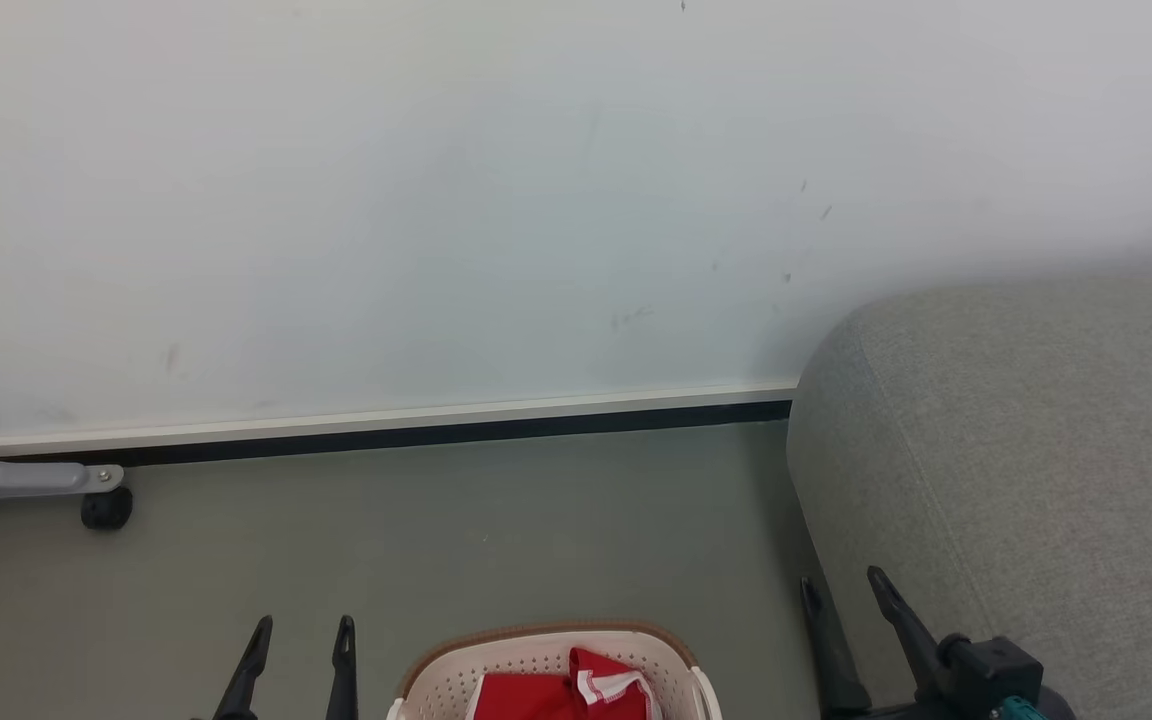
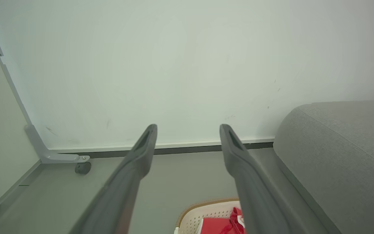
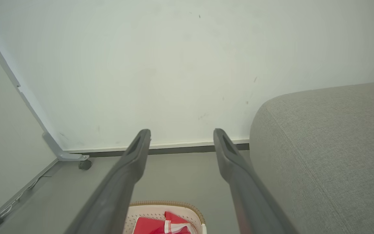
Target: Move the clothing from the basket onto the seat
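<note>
The cream-white perforated basket [image 1: 546, 660] with a brown rim sits on the floor at the bottom middle of the head view, and red clothing [image 1: 561, 692] with white trim lies inside it. My left gripper [image 1: 301, 632] is open just left of the basket, holding nothing. My right gripper [image 1: 846, 585] is open to the right of the basket, in front of the grey sofa [image 1: 1026, 470]. In the left wrist view the basket [image 2: 203, 214] and clothing [image 2: 219, 226] lie low between the fingers [image 2: 141, 152]. The right wrist view shows the basket [image 3: 164, 211], clothing [image 3: 169, 224] and sofa [image 3: 330, 146].
A pale wall with a dark baseboard [image 1: 386, 430] runs behind the grey floor [image 1: 486, 530]. A grey metal leg with a black caster [image 1: 106, 508] stands at the left by the wall.
</note>
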